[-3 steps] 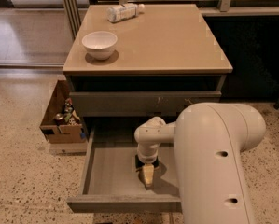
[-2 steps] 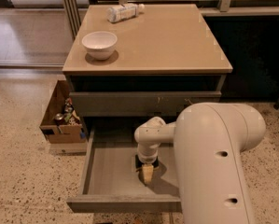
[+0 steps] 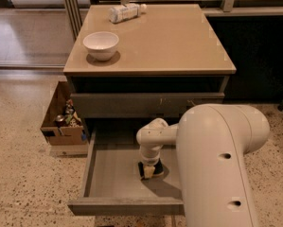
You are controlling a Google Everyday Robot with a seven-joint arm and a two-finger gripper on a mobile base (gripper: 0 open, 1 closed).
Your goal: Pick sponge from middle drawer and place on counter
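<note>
The middle drawer (image 3: 111, 175) is pulled open below the counter (image 3: 169, 41), its grey inside bare. My gripper (image 3: 148, 168) reaches down into it, right of centre and close to the floor of the drawer. It is shut on the sponge (image 3: 150, 172), which is dark. The sponge sits at the gripper's tip, at or just above the drawer bottom. My large white arm (image 3: 216, 164) covers the drawer's right part.
A white bowl (image 3: 101, 44) stands on the counter's front left and a plastic bottle (image 3: 126, 12) lies at its back. The closed upper drawer front (image 3: 145, 104) is just above the open one. A cardboard box (image 3: 63, 126) of items stands on the floor to the left.
The gripper has closed on the sponge in the drawer. Less of the gripper's yellow finger shows now.
</note>
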